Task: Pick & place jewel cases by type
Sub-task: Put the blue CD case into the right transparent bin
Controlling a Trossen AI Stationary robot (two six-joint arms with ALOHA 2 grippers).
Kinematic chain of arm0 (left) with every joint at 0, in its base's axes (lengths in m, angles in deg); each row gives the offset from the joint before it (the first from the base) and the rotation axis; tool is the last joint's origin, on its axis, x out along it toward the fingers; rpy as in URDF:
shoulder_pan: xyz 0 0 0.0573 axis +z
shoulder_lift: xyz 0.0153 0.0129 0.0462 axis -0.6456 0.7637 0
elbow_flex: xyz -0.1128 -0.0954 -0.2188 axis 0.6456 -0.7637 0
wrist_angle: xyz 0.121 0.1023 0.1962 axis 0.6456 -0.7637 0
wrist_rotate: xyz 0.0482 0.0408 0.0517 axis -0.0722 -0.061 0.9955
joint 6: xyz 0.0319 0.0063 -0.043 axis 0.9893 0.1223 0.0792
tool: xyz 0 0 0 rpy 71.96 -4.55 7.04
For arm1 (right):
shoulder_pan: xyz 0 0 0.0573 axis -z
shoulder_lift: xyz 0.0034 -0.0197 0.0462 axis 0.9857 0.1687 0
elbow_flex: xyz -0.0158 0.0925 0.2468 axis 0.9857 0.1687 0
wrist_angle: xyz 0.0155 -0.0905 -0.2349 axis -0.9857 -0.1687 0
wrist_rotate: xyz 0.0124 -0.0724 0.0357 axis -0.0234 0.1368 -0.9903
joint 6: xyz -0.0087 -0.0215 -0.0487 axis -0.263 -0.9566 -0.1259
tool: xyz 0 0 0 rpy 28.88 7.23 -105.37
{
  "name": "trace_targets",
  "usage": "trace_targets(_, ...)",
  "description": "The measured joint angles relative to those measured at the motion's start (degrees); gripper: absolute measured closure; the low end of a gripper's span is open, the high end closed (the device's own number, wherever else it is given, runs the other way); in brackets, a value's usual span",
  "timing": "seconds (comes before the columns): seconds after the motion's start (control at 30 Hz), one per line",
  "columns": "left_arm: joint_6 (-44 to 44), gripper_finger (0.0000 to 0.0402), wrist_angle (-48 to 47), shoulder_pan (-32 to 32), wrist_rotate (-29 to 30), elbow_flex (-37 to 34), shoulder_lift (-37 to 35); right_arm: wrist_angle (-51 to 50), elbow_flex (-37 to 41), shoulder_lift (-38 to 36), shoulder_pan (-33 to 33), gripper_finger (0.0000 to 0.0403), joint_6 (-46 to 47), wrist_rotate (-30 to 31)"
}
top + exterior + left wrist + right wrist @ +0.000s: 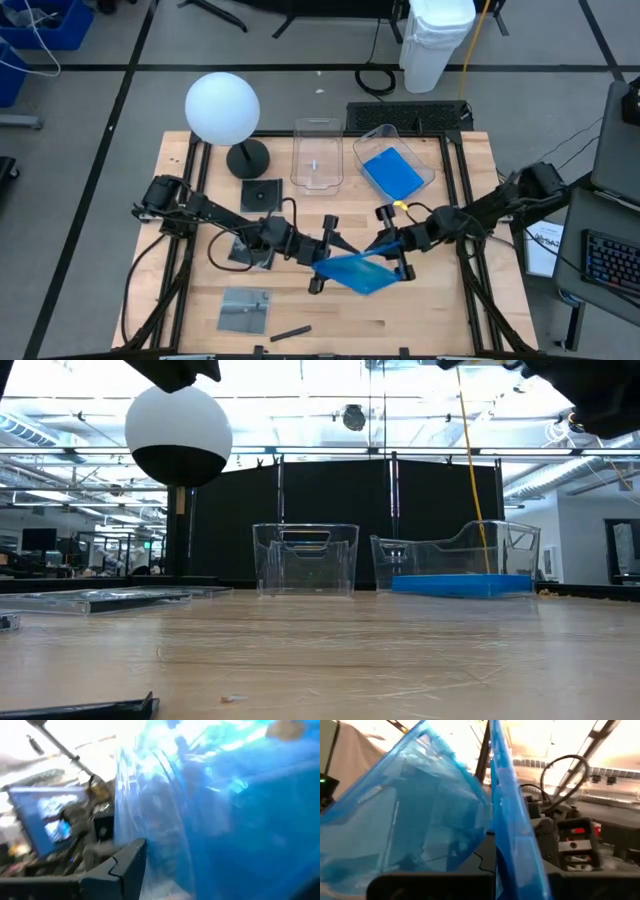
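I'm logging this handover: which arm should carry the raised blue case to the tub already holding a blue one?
Probably right. Both the right gripper and left gripper meet at the blue case, but the blue-filled tub sits on the right arm's side.

The wooden surface [430, 310] carries a globe lamp [223, 108] at its far left corner. Right of the lamp stand two clear tubs: an empty one [317, 153], then one [392, 160] holding a blue case [392, 172]. Just in front of the lamp lies a black case [261, 194], another [246, 250] nearer, a grey one [244, 309] nearer still, and a dark stick [289, 332] beside it.
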State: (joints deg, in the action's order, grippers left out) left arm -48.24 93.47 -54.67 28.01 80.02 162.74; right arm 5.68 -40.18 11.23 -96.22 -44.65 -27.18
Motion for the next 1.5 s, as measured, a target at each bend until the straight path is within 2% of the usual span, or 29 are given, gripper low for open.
trace_targets(0.13,0.83,0.0193,0.70,-0.83,0.40,0.00,-0.07,2.27,-1.25,2.47,0.05,0.0403,-0.35,-0.13)
trace_targets(0.23,4.40,0.0219,-0.33,-1.90,1.69,0.00,-0.11,2.19,-0.19,1.61,0.03,0.0400,-1.07,-0.13)
trace_targets(0.33,8.62,0.0275,-2.27,-3.11,4.41,0.02,-0.09,1.76,2.17,-0.43,0.03,0.0385,-3.11,0.16)
trace_targets(0.47,13.33,0.0374,-7.64,-4.52,8.79,0.04,-1.55,-0.09,5.98,-4.06,0.05,0.0360,-3.50,0.81)
trace_targets(0.5,13.40,0.0384,-9.76,-4.77,9.26,0.05,-2.46,-0.35,7.09,-5.39,0.07,0.0355,-3.50,0.81)
trace_targets(0.67,10.78,0.0379,-19.94,-6.27,10.25,0.13,-7.32,-0.65,11.77,-11.10,0.14,0.0340,-1.70,1.35)
trace_targets(0.8,9.41,0.0389,-28.18,-8.02,11.49,0.12,-11.35,0.44,15.81,-15.64,0.17,0.0338,-1.98,1.14)
trace_targets(0.9,7.53,0.0386,-34.96,-9.63,12.30,-0.09,-13.18,0.70,17.45,-18.20,0.05,0.0344,-2.89,-2.40)
trace_targets(1.03,5.93,0.0390,-37.94,-10.07,18.66,-0.03,-15.17,-5.15,15.81,-19.49,-2.51,0.0352,-4.64,-3.04)
trace_targets(1.13,5.12,0.0390,-39.72,-10.16,22.11,0.00,-15.02,-17.77,10.91,-18.73,-5.45,0.0343,-8.08,0.54)
trace_targets(1.27,3.71,0.0389,-42.30,-8.95,25.41,-0.04,-15.02,-35.95,0.45,-15.96,-10.72,0.0298,-15.50,12.17)
trace_targets(1.33,2.23,0.0389,-44.09,-8.10,25.15,-0.05,-15.15,-44.02,-4.01,-13.72,-13.04,0.0267,-18.24,17.59)
trace_targets(1.43,0.64,0.0389,-45.42,-7.80,24.08,-0.13,-15.16,-49.38,-8.53,-10.26,-15.23,0.0219,-19.28,20.38)
trace_targets(1.5,1.07,0.0389,-44.95,-7.49,23.96,-0.06,-15.09,-47.94,-9.88,-8.73,-15.74,0.0196,-19.85,23.78)
